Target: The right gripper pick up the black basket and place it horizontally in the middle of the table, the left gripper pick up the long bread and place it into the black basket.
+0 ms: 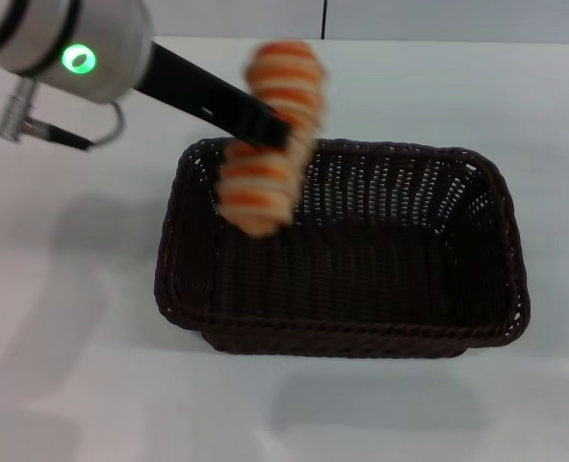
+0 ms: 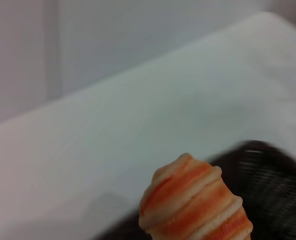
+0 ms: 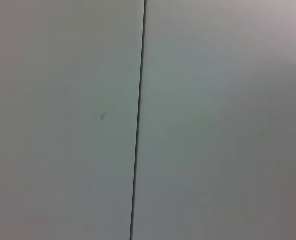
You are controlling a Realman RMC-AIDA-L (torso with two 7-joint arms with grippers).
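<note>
The black basket (image 1: pixel 361 279) lies lengthwise across the middle of the white table (image 1: pixel 72 337). My left gripper (image 1: pixel 270 130) reaches in from the upper left and is shut on the long bread (image 1: pixel 270 135), holding it in the air above the basket's far left corner. The bread hangs roughly upright and is blurred. In the left wrist view the bread's rounded end (image 2: pixel 195 205) fills the lower middle, with the basket (image 2: pixel 273 190) beyond it. My right gripper is out of view; its wrist view shows only a pale wall with a dark seam.
The table's far edge (image 1: pixel 409 40) meets a pale wall behind the basket. Bare white tabletop lies to the left of the basket and in front of it.
</note>
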